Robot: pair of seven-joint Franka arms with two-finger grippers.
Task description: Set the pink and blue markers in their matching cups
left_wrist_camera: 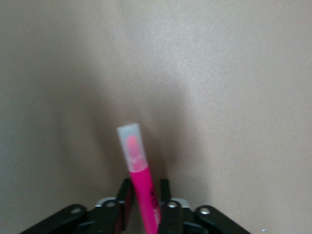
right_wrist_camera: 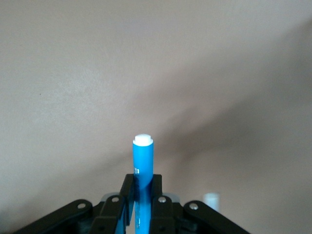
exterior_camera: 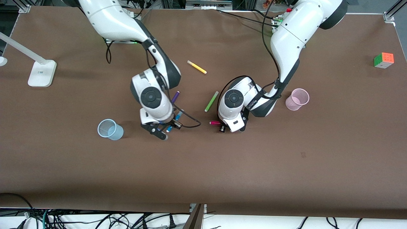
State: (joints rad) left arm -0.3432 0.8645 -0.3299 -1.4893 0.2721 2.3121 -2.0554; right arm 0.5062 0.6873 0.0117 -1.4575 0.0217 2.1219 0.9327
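Observation:
My right gripper point(exterior_camera: 165, 128) is shut on the blue marker point(exterior_camera: 178, 115), well above the table beside the pale blue cup point(exterior_camera: 110, 129). In the right wrist view the blue marker point(right_wrist_camera: 143, 163) sticks out between the closed fingers of the right gripper point(right_wrist_camera: 143, 189). My left gripper point(exterior_camera: 224, 126) is closing on the pink marker point(exterior_camera: 214, 122), low over the middle of the table. In the left wrist view the pink marker point(left_wrist_camera: 140, 180), with its clear cap, stands tilted between the fingers of the left gripper point(left_wrist_camera: 145, 197). The pale pink cup point(exterior_camera: 298, 99) stands upright toward the left arm's end.
A dark purple pen point(exterior_camera: 175, 96) lies partly under the right arm. A lime-green pen point(exterior_camera: 211, 101) and a yellow pen point(exterior_camera: 196, 67) lie between the arms. A colour cube point(exterior_camera: 384, 60) sits at the left arm's end, a white lamp base point(exterior_camera: 42, 73) at the right arm's end.

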